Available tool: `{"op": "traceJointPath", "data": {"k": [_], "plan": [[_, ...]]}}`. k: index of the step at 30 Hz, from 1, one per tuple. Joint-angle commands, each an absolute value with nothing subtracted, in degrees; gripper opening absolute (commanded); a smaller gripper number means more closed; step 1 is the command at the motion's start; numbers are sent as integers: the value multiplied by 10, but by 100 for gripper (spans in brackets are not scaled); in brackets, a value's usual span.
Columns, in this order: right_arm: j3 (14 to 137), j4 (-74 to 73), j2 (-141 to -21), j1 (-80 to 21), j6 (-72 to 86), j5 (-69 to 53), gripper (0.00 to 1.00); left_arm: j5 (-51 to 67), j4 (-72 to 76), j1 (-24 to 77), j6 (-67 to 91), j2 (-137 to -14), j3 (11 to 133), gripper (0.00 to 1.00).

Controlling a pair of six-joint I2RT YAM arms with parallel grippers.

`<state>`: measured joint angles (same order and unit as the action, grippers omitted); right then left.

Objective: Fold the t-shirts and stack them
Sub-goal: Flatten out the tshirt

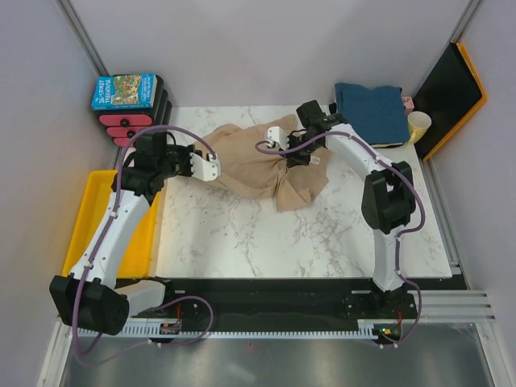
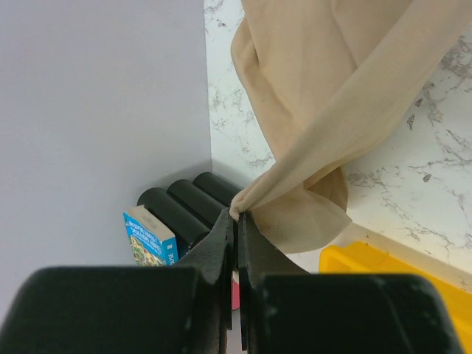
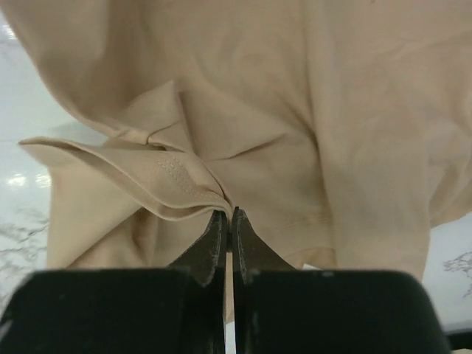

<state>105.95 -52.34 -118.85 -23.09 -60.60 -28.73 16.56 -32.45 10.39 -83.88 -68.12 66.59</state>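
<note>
Left tool [image 2: 237, 214]: closed, tips pinching a thin edge of the tan t-shirt [image 2: 317, 88]. The cloth rises from the tips in a taut fold, and a loose flap hangs just past them.
Right tool [image 3: 228, 217]: closed on a stitched hem of the same shirt. The hem bunches to the left of the tips, and the main body of cloth spreads ahead and to the right.
Tan t-shirt, position: slung between the two tools, bunched and creased. One end drapes onto the table [image 1: 242, 242] on the near side of the right tool.
Tan t-shirt, fold state: not spread flat, and no fold line shows.
Yellow tray [image 1: 89, 210]: beneath the left arm, off the table's left edge. Nothing of the task shows in it.
Teal-blue t-shirt [image 1: 369, 113]: folded square, beyond the right tool at the far right corner and well apart from it. I cannot tell whether anything lies under it.
Far items: blue picture box [image 1: 123, 91] beyond the left tool; pale yellow cup [image 1: 418, 125] just beside the teal-blue t-shirt.
Done (judged): one shirt is folded and placed, likely the base of the stack.
Left (judged): spread the tan t-shirt flat, fold it, and set it on the teal-blue one. No further shirts are in view.
</note>
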Motion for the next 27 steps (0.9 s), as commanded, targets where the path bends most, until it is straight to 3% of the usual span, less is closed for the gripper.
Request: {"op": "traceJointPath", "data": {"k": [1, 2, 4, 9, 14, 25, 27], "plan": [[1078, -416, -1214, -236, -575, -270, 0, 155, -320, 112, -828, -662, 661, 2], [1082, -394, -1217, -237, -570, -255, 0, 154, -321, 113, -828, -662, 661, 2], [1090, -377, -1230, -245, -568, -239, 12, 154, -319, 115, -826, -663, 662, 2], [1113, -327, -1281, -264, -530, -114, 56, 146, -320, 121, -816, -671, 668, 2], [1110, -287, -1254, -260, -457, -33, 61, 134, -321, 125, -813, -673, 666, 2], [997, -328, -1047, -257, -397, -30, 76, 127, -319, 127, -801, -679, 665, 2], [985, -365, -1026, -254, -390, -92, 75, 126, -319, 127, -798, -679, 665, 2]]}}
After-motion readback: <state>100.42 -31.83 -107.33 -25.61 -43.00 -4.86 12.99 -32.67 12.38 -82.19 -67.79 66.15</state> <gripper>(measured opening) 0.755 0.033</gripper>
